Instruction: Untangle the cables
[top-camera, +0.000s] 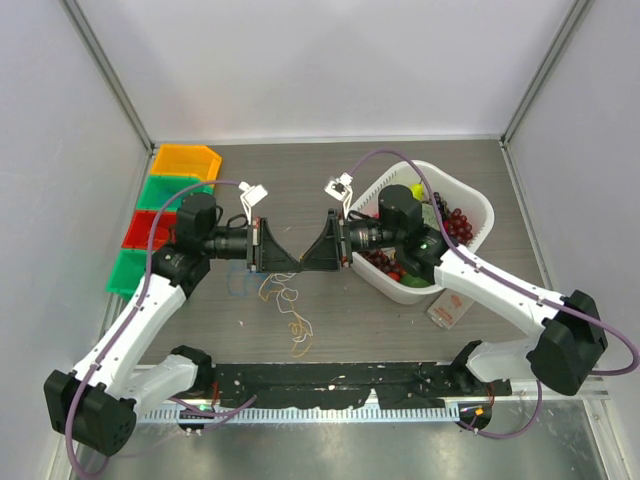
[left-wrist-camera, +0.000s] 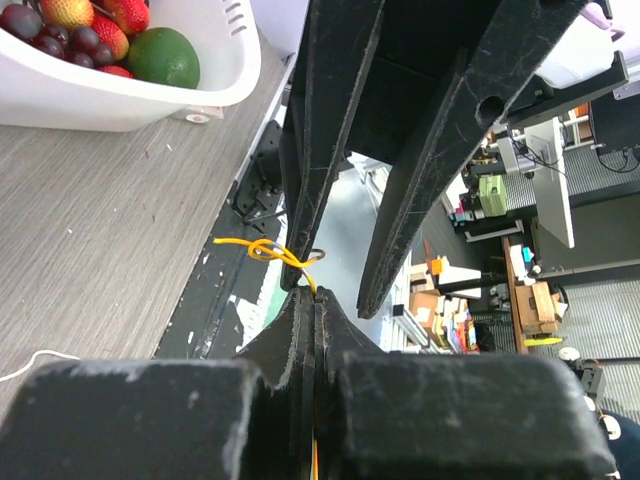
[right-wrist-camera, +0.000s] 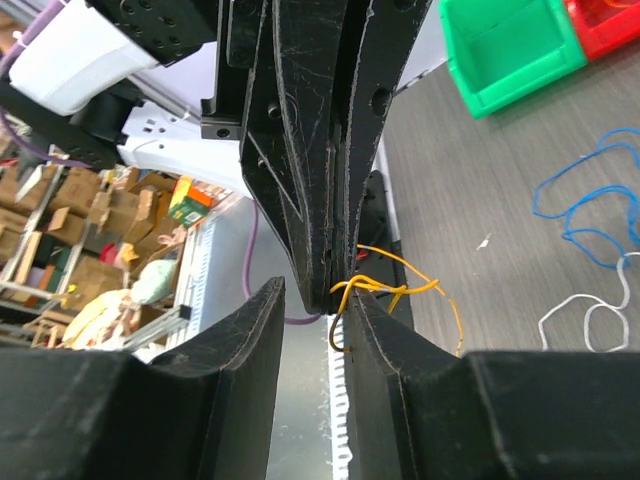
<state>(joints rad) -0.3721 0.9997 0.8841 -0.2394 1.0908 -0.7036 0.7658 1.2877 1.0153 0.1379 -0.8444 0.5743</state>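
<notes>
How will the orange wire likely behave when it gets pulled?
Probably floppy: the orange wire curls in loose loops where it leaves the shut jaws of the left gripper. Likely very light, being thread-thin. It may snag rather than slide free, since it looks knotted there.

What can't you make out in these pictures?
Top view: orange cable where the left gripper and right gripper meet, hidden by them.
Left wrist: white cable, cut by the left edge.
Right wrist: blue cable, cut by the right edge.
Top view: basket contents, partly under the right arm.
</notes>
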